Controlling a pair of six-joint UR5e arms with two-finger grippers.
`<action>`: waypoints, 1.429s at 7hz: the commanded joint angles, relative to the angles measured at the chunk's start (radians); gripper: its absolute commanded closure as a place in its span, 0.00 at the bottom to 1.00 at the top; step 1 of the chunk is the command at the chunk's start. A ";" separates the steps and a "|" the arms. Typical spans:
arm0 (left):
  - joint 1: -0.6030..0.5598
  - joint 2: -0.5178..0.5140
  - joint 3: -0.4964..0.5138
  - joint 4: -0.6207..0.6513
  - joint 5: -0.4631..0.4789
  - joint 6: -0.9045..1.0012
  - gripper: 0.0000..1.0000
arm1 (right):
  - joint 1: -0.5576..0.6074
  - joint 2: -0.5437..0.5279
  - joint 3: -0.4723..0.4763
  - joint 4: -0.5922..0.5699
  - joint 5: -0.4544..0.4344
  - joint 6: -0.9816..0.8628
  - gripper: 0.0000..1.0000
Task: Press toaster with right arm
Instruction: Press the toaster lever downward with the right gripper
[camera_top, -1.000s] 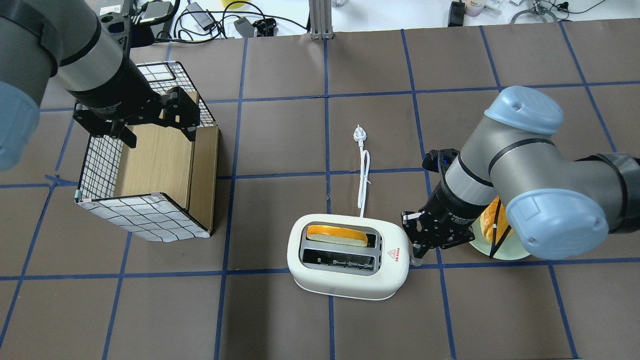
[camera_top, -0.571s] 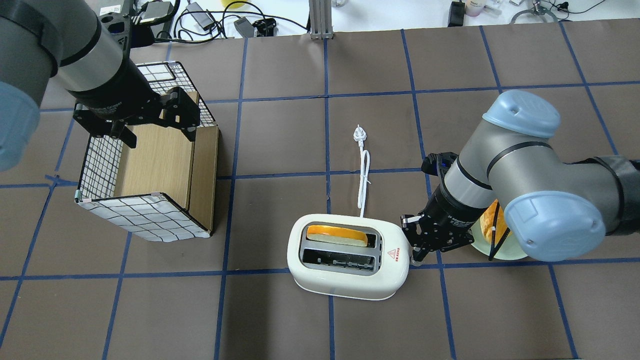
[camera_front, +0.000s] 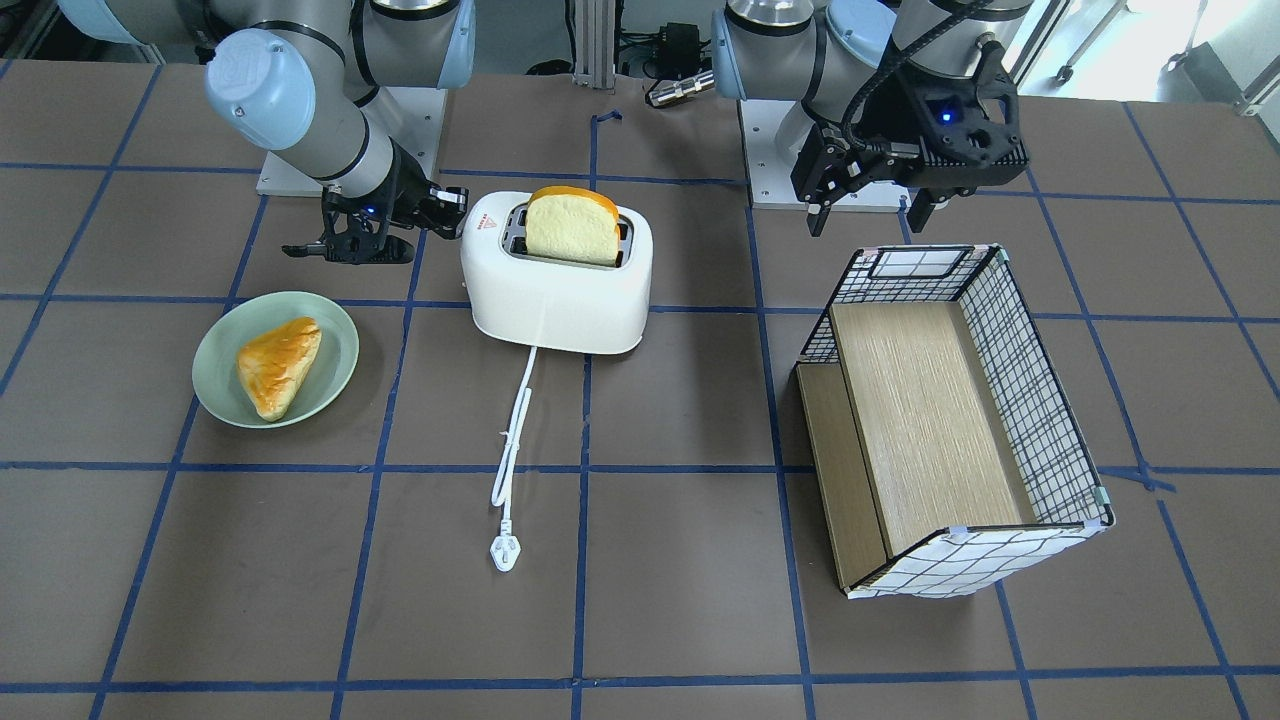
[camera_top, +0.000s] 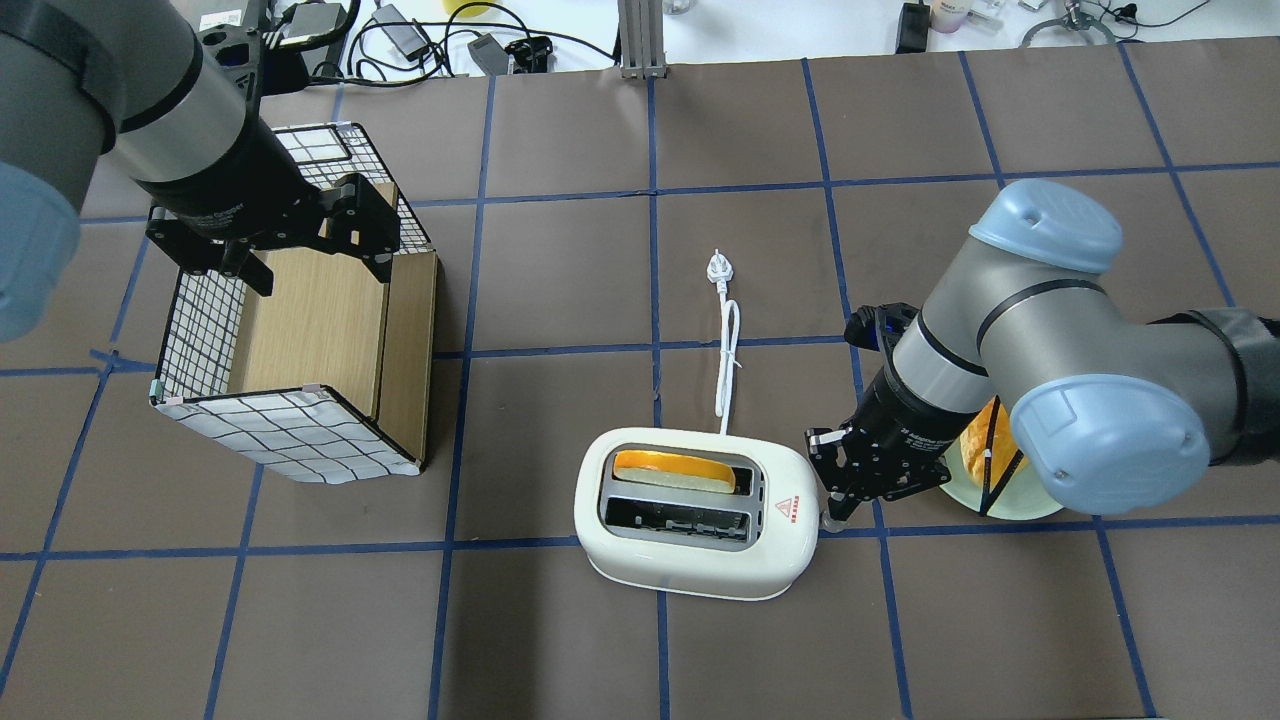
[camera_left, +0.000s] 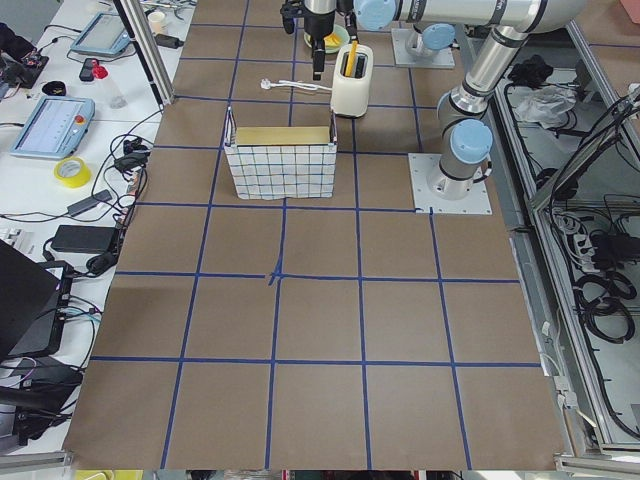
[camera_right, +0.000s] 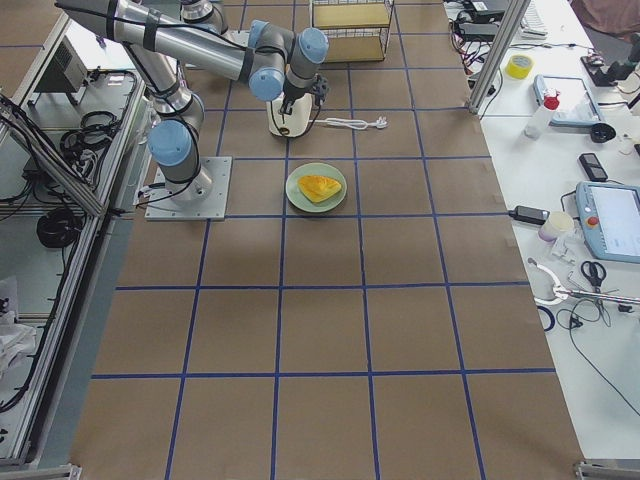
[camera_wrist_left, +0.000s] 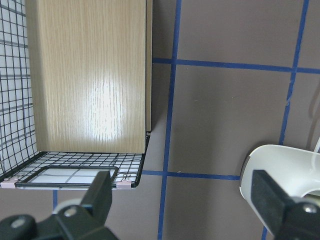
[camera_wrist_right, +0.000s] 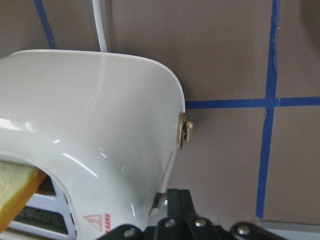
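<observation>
A white toaster (camera_top: 690, 570) is marked with a small red triangle label (camera_top: 788, 508). The tabletop (camera_top: 560, 300) is coloured brown and crossed by blue lines. A black-on-white grid is seen on the box (camera_top: 290, 435), with light wood inside. The plate (camera_front: 215, 375) is pale green.

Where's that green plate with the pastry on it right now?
In the front-facing view the green plate sits on the table at the picture's left, left of the toaster and nearer the camera, on the robot's right side.

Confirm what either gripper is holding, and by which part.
Nothing is held. The right gripper is shut and empty at the toaster's end; the left gripper hangs open near the box.
</observation>
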 joint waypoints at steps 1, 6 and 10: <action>0.000 0.000 0.000 0.000 0.000 0.000 0.00 | -0.008 0.014 0.016 -0.017 0.007 -0.015 1.00; 0.000 -0.001 0.000 0.000 0.000 0.000 0.00 | -0.004 0.044 0.049 -0.066 0.016 -0.016 1.00; 0.000 0.000 -0.001 0.000 0.000 0.000 0.00 | -0.003 0.091 0.052 -0.098 0.019 -0.028 1.00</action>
